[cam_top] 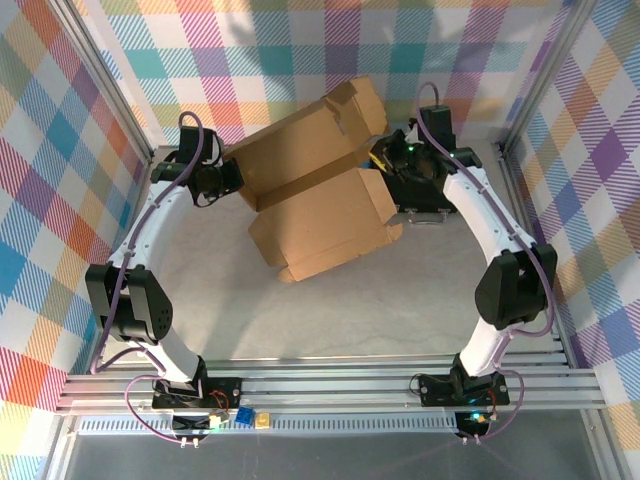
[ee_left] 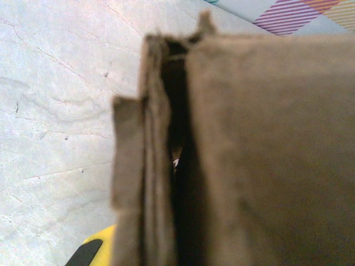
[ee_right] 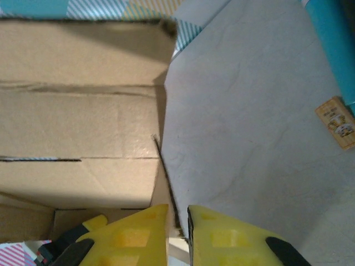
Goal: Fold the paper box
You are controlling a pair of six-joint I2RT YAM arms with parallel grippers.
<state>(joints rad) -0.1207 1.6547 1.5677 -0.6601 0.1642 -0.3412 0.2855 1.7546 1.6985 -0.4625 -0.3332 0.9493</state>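
Note:
The paper box (cam_top: 320, 215), a brown corrugated mailer with creased panels and raised flaps, lies tilted at the middle back of the table. My left gripper (cam_top: 232, 178) is at the box's left end. In the left wrist view the cardboard layers (ee_left: 266, 155) stand edge-on right in front of the camera, and one yellow finger (ee_left: 102, 246) shows beside them; the jaws look shut on that wall. My right gripper (ee_right: 178, 216) is at the box's right end, its yellow fingers partly open around the thin edge of a side flap (ee_right: 166, 166) next to the box's panels (ee_right: 77, 122).
A black case (cam_top: 420, 195) lies under the right arm, just right of the box. A small tan scrap (ee_right: 336, 122) lies on the grey table near a teal post (ee_right: 327, 44). Plaid walls enclose the table, and metal rails (cam_top: 330, 385) run along the near edge.

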